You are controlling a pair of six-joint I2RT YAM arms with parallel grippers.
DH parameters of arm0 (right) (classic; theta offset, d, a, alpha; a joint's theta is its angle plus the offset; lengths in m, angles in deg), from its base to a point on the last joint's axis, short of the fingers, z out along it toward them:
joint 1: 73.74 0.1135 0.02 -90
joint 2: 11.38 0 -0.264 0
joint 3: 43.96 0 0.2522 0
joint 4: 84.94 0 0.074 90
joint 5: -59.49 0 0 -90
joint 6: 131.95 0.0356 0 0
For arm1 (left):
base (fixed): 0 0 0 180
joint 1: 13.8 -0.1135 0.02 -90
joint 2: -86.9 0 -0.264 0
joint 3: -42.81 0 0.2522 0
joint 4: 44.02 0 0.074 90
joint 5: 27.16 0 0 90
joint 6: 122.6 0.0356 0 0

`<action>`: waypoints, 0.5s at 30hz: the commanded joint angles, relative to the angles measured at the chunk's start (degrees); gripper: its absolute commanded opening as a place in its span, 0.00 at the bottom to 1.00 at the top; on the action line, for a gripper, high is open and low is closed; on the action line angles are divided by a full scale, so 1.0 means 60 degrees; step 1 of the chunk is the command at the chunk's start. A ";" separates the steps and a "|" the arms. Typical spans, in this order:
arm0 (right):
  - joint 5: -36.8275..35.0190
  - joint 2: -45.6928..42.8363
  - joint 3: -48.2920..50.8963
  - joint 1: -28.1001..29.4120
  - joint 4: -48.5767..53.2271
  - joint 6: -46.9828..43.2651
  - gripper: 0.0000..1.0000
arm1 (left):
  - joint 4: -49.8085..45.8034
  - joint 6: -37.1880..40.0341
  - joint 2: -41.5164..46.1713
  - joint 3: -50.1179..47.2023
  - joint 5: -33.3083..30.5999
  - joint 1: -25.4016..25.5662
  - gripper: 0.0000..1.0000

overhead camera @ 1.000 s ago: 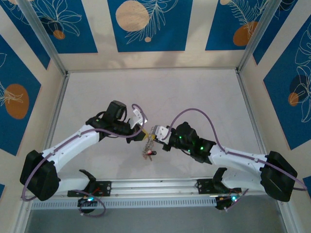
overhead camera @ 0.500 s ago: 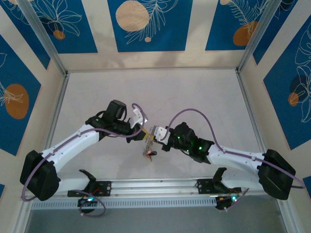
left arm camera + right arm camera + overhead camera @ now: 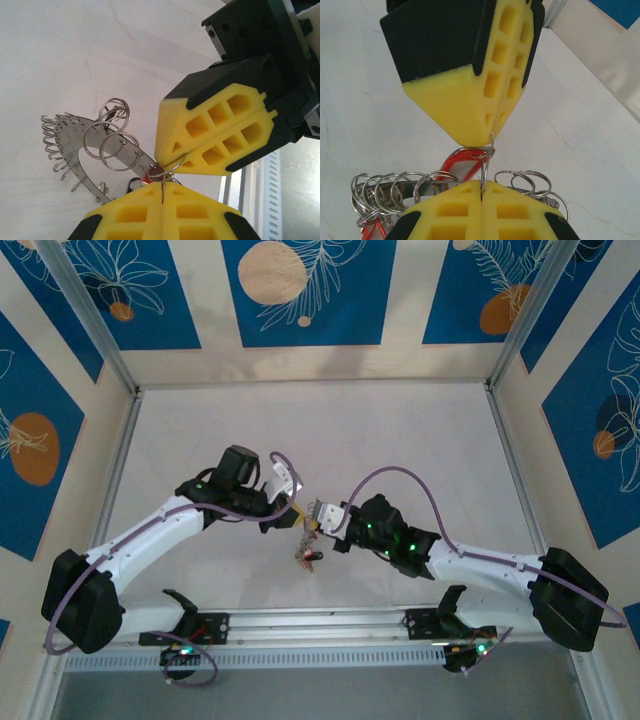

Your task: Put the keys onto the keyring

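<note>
Both grippers meet tip to tip above the table's near middle. In the top view, my left gripper (image 3: 297, 510) and my right gripper (image 3: 313, 524) are both shut. The keys (image 3: 308, 557) dangle below them as a small red and dark bunch. In the left wrist view, my left gripper (image 3: 163, 184) pinches a small wire ring (image 3: 175, 165), and the right gripper (image 3: 167, 162) bites the same ring from above. The keyring (image 3: 70, 141), a curved metal band with several split rings, hangs to the left. In the right wrist view, my right gripper (image 3: 482, 184) holds the ring under the left gripper (image 3: 492, 136), beside a red key head (image 3: 462, 161).
The pale tabletop (image 3: 400, 430) lies open behind and beside the arms. A metal rail (image 3: 320, 622) runs along the near edge between the arm bases. Patterned walls with metal posts (image 3: 92, 318) close in the back and sides.
The right arm has barely moved. Both grippers stay shut on the ring, and the hanging keys have barely moved.
</note>
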 commanded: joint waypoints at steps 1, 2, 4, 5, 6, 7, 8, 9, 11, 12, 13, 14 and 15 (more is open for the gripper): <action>0.0349 -0.0239 0.0043 0.0301 -0.0608 -0.0563 0.00 | 0.0248 -0.0150 -0.0049 0.0000 -0.0204 -0.0214 0.00; 0.0339 -0.0235 0.0043 0.0352 -0.0647 -0.0601 0.00 | 0.0251 -0.0150 -0.0045 -0.0014 -0.0207 -0.0214 0.00; 0.0302 -0.0244 0.0059 0.0392 -0.0733 -0.0587 0.00 | 0.0234 -0.0149 -0.0063 -0.0015 -0.0193 -0.0215 0.00; 0.0302 -0.0253 0.0075 0.0396 -0.0777 -0.0587 0.00 | 0.0241 -0.0142 -0.0086 -0.0023 -0.0171 -0.0222 0.00; 0.0288 -0.0246 0.0087 0.0412 -0.0799 -0.0590 0.00 | 0.0236 -0.0134 -0.0104 -0.0030 -0.0164 -0.0215 0.00; 0.0289 -0.0260 0.0102 0.0415 -0.0824 -0.0585 0.00 | 0.0241 -0.0149 -0.0111 -0.0032 -0.0150 -0.0215 0.00; 0.0303 -0.0268 0.0128 0.0420 -0.0857 -0.0594 0.00 | 0.0241 -0.0157 -0.0124 -0.0044 -0.0135 -0.0214 0.00; 0.0302 -0.0277 0.0144 0.0428 -0.0876 -0.0604 0.00 | 0.0227 -0.0148 -0.0138 -0.0045 -0.0133 -0.0215 0.00; 0.0317 -0.0315 0.0186 0.0449 -0.0929 -0.0637 0.00 | 0.0219 -0.0153 -0.0158 -0.0044 -0.0092 -0.0214 0.00; 0.0329 -0.0341 0.0225 0.0440 -0.0983 -0.0664 0.00 | 0.0226 -0.0134 -0.0171 -0.0044 -0.0087 -0.0214 0.00; 0.0353 -0.0387 0.0272 0.0449 -0.1058 -0.0673 0.00 | 0.0209 -0.0133 -0.0182 -0.0045 -0.0076 -0.0214 0.00; 0.0362 -0.0441 0.0346 0.0445 -0.1158 -0.0674 0.00 | 0.0187 -0.0126 -0.0215 -0.0044 -0.0076 -0.0214 0.00; 0.0360 -0.0498 0.0402 0.0437 -0.1245 -0.0671 0.00 | 0.0172 -0.0127 -0.0238 -0.0045 -0.0074 -0.0226 0.00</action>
